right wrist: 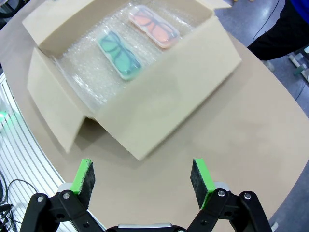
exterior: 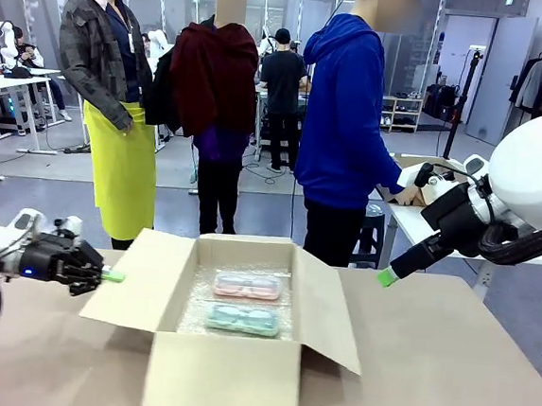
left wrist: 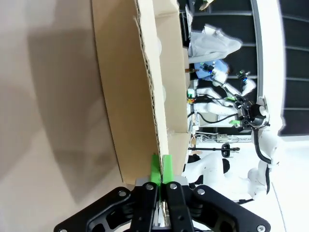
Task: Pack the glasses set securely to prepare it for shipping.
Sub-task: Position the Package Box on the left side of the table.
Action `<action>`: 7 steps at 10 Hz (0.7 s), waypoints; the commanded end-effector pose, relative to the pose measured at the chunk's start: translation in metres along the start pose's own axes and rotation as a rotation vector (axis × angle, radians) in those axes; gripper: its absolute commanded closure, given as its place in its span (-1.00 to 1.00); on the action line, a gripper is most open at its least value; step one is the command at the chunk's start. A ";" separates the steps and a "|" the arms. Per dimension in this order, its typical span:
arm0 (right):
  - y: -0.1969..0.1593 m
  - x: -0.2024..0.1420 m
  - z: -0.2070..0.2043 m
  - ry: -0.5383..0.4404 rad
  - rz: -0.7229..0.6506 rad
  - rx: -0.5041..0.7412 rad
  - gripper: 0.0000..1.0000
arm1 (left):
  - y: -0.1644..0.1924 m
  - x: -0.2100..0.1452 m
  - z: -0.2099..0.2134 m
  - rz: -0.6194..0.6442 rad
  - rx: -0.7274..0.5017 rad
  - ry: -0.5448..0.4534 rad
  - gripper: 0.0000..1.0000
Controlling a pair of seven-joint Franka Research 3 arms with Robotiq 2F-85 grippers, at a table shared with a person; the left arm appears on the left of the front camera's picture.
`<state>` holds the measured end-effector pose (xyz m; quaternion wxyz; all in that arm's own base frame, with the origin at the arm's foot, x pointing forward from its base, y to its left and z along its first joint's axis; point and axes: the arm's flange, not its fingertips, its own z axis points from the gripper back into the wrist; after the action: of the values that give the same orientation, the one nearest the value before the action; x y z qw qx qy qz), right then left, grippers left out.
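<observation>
An open cardboard box (exterior: 223, 375) stands mid-table, lined with bubble wrap (exterior: 202, 301). Inside lie the pale pink case (exterior: 248, 285) at the far side and the mint green case (exterior: 243, 319) nearer me, flat and side by side. My left gripper (exterior: 111, 276) is at the box's left flap (exterior: 135, 286); in the left wrist view its green pads (left wrist: 154, 169) are shut on that flap's edge (left wrist: 153, 121). My right gripper (right wrist: 145, 179) hovers open above the table beside the right flap (exterior: 333, 313), looking down at the pink case (right wrist: 153, 26) and green case (right wrist: 119, 54).
A person in a blue hoodie (exterior: 344, 124) stands at the table's far side, hand resting on a side table (exterior: 421, 221). Bare tabletop (exterior: 465, 372) spreads to the right of the box and in front of it.
</observation>
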<state>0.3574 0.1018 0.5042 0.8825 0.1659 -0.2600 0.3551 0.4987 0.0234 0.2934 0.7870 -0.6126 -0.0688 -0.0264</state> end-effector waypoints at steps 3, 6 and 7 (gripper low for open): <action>0.003 0.000 -0.001 -0.002 -0.009 -0.008 -1.00 | 0.024 0.012 0.124 -0.002 -0.050 -0.002 0.96; 0.003 0.000 -0.001 -0.002 -0.009 -0.008 -1.00 | 0.046 0.012 0.223 -0.021 0.011 -0.025 0.96; 0.003 0.000 -0.001 -0.002 -0.009 -0.008 -1.00 | 0.047 0.014 0.251 -0.007 -0.001 -0.020 0.96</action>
<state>0.3574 0.1012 0.5050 0.8821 0.1668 -0.2610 0.3548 0.4888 0.2586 0.3061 0.7950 -0.6004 -0.0859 -0.0073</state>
